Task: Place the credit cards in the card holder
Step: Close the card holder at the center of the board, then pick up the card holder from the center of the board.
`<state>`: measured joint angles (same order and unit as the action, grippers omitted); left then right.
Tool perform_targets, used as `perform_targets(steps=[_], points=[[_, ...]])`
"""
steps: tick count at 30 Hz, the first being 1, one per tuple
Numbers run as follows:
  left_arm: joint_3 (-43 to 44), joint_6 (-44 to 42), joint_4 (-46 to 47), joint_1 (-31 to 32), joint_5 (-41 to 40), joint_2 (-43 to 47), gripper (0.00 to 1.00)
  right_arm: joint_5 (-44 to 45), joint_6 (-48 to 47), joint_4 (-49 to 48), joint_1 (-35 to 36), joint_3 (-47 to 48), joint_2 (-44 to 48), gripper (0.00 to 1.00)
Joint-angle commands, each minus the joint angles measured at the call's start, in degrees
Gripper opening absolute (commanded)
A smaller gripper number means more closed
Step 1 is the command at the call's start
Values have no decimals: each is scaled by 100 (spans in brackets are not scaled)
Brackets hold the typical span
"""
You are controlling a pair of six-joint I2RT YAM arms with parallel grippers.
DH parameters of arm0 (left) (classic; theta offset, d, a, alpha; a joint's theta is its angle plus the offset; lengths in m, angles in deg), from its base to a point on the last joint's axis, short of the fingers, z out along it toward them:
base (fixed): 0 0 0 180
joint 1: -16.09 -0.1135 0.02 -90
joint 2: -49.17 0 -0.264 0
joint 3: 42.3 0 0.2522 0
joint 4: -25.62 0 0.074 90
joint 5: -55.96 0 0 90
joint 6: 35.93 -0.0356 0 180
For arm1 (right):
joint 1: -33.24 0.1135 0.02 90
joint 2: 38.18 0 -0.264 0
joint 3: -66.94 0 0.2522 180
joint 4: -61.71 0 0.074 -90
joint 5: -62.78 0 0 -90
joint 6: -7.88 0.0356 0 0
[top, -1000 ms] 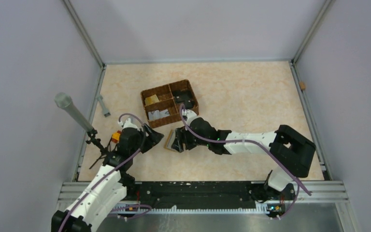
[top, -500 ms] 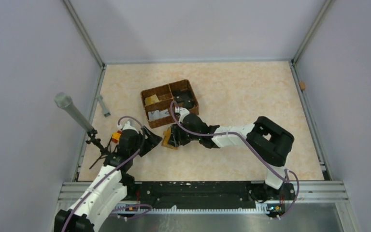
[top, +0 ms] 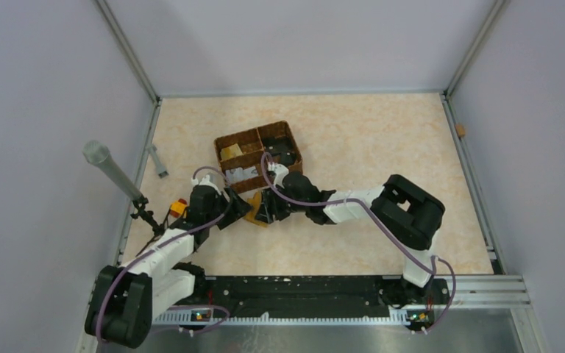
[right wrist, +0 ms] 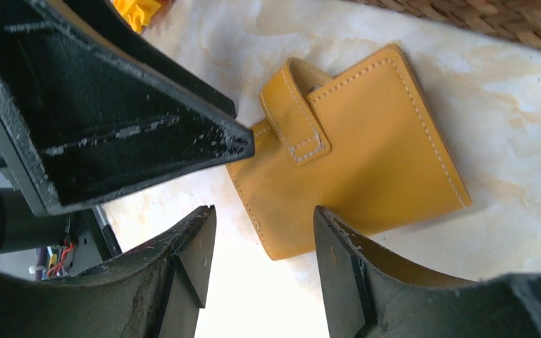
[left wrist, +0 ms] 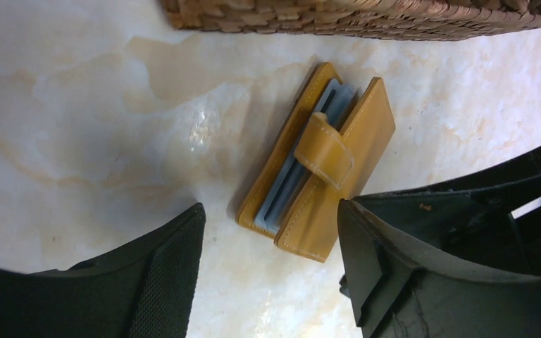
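Mustard-orange leather is marking out the card holder [left wrist: 324,176], which is lying flat on the marbled table [top: 353,132], just in front of the brown woven basket [top: 251,130] and not touching it. The card holder is lying folded, with its strap [left wrist: 324,149] wrapping over the open edge. Grey-blue layers [left wrist: 290,184] are showing between the two covers; whether these are cards or lining cannot be told.

On the left gripper [left wrist: 269,210], the jaws are standing wide and released, grasping nothing. In the left wrist view the card holder is sitting between them. In the right wrist view, one left finger [right wrist: 148,120] is pointing its tip at the strap side of the card holder, touching it or just beside it.

On the right gripper [right wrist: 264,211], the jaws are standing apart over the near edge of the card holder. One finger [right wrist: 190,267] is sitting clear of the cover, and the other is overlapping the edge. The card holder is resting on the table, so this claw is reading as released.

No credit cards can be made out in the basket's compartments: the things there are appearing light grey, pale yellowish and dark. They are too small to show detail. An orange-and-red toy block [top: 179,208] is sitting beside the left arm.
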<state>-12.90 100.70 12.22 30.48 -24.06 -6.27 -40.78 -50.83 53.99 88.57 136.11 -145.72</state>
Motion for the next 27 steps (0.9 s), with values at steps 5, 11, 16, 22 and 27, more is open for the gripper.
perform_targets(steps=[5,11,16,22,27], points=[[611,-724,473,-24,433,-1007,63,-80,455,-343,-306,-672,785,59],[668,-859,425,-24,363,-1292,52,18,1122,-613,-743,-1128,863,59],[675,-947,403,-25,348,-1530,44,-173,1589,-809,-905,-1062,459,55],[701,-973,388,-24,303,-1704,36,-242,1944,-1300,-906,-874,-105,51],[728,-881,271,-24,194,-1778,33,-320,2052,-1535,-911,-496,-615,49]])
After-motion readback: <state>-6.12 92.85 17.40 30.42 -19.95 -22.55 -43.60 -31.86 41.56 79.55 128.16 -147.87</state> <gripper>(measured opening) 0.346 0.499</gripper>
